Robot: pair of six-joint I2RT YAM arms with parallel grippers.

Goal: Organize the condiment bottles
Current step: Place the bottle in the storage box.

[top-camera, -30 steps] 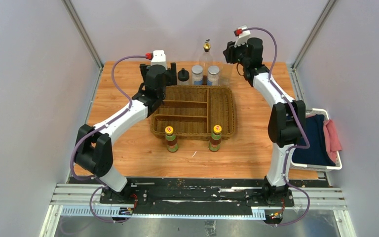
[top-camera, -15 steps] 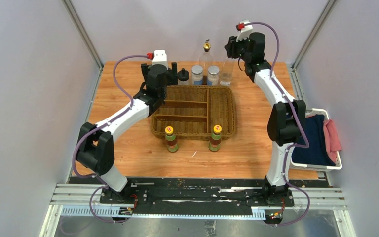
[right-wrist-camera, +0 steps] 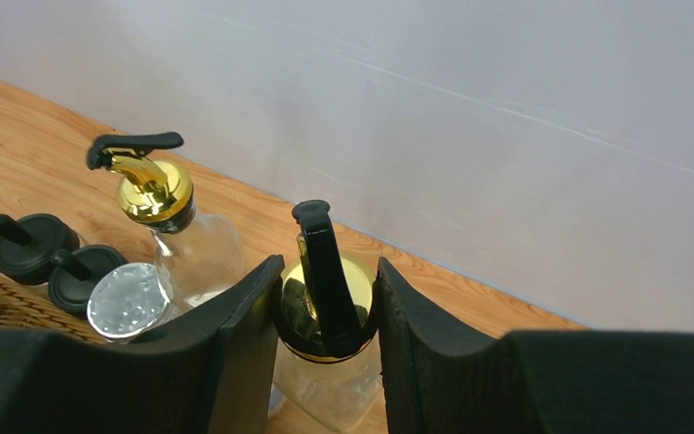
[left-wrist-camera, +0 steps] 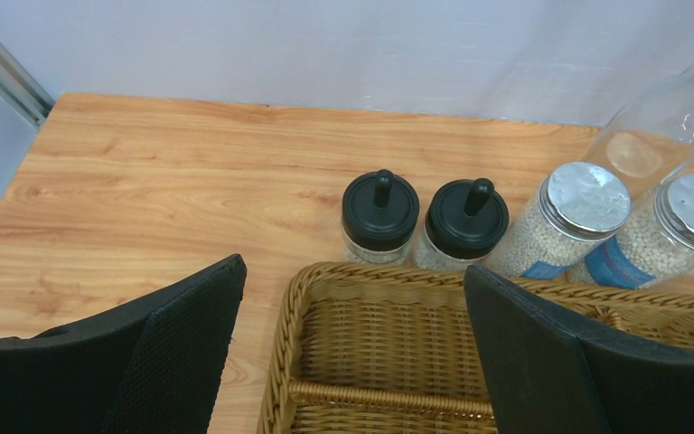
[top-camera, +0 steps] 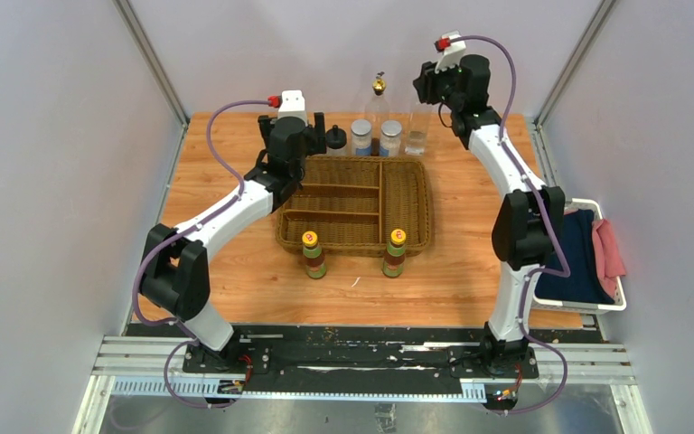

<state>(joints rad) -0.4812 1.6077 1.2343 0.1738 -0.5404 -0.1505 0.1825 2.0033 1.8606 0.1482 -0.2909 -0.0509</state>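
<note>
Top external view: we see the wicker basket [top-camera: 353, 246] in the middle of the tabletop [top-camera: 235, 271]. Just in front of its near wall stand the first yellow-capped bottle [top-camera: 314, 254] and the second yellow-capped bottle [top-camera: 394, 252], both upright and apart from each other. Their labels are green and red and each cap carries a red mark, but we cannot read any writing on them. The other bottles stand in a row behind the far rim of the basket. In the left wrist view we find, from left to right, the left black-capped jar [left-wrist-camera: 379, 215], the right black-capped jar [left-wrist-camera: 466, 221], the left grey-lidded jar [left-wrist-camera: 565, 217] and the right grey-lidded jar [left-wrist-camera: 678, 226]. The grey-lidded ones hold pale grains and carry blue labels, whose text is too small for us. The left gripper [left-wrist-camera: 354, 271] hangs over the far left corner of the basket, its fingers [left-wrist-camera: 181, 353] spread wide around nothing. In the right wrist view the right gripper [right-wrist-camera: 330, 271] has its fingers [right-wrist-camera: 244, 344] pinching the gold top of the held gold-topped bottle [right-wrist-camera: 300, 316] at the right end of the row. Whether its base touches the tabletop we cannot tell. The free gold-topped bottle [right-wrist-camera: 158, 194] stands upright near it.
</note>
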